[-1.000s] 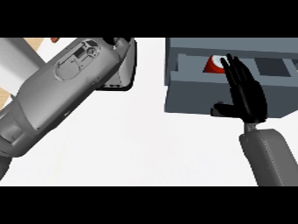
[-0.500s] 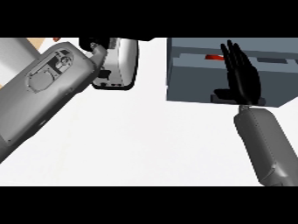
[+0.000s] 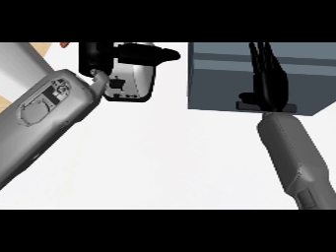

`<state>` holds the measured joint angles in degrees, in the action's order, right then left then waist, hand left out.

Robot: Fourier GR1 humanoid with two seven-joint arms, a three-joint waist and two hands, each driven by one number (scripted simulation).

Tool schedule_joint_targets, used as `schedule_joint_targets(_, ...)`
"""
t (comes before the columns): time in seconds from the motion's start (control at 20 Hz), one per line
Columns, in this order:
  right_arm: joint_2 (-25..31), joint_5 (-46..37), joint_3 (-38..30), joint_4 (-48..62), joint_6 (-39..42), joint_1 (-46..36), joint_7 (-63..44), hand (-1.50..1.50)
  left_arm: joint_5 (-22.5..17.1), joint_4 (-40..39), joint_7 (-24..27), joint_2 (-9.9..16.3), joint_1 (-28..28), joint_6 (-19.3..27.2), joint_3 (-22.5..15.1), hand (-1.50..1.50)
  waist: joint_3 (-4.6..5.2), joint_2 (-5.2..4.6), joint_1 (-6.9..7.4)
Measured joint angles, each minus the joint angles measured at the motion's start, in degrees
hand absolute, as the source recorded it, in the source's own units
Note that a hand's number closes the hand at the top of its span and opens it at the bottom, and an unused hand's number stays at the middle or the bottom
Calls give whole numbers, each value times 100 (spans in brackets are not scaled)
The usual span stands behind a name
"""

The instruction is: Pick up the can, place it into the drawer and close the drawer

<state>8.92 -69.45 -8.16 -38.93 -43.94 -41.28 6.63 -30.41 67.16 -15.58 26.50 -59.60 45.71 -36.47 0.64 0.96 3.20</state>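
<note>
White counter is seen underneath, with a strip of wood at the left edge. At the right, the right hand is laid flat against the front of the drawer, fingers straight and pointing away from the robot, nothing grasped. The drawer front lies directly ahead of that palm, its long axis running across the view, so a push along the forearm's line appears to be what is called for; whether it is fully shut cannot be told. No can is shown; it is judged to be inside the drawer. The left hand is raised at upper left, fingers loosely bent, nothing held, well apart from the drawer.
</note>
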Motion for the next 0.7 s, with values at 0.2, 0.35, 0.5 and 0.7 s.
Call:
schedule_joint_targets(0.2, 76, -51, -134, 738, 158, -721, -140, -150, 52, 217, -15, 108, 174, -39, 37, -150, -40, -123, 108)
schedule_joint_targets(0.35, 197, -50, -247, 1216, 294, -1203, -178, -150, 78, 429, 40, 208, 428, -113, 64, -150, -52, -173, 151)
schedule_joint_targets(0.5, 257, -42, -335, 1584, 276, -1476, -152, -150, 113, 602, 56, 293, 615, -171, 85, -150, -55, -194, 157)
schedule_joint_targets(0.7, 327, -12, -437, 1967, 285, -1723, -122, -150, 199, 866, 44, 388, 826, -156, 89, -150, -59, -200, 170)
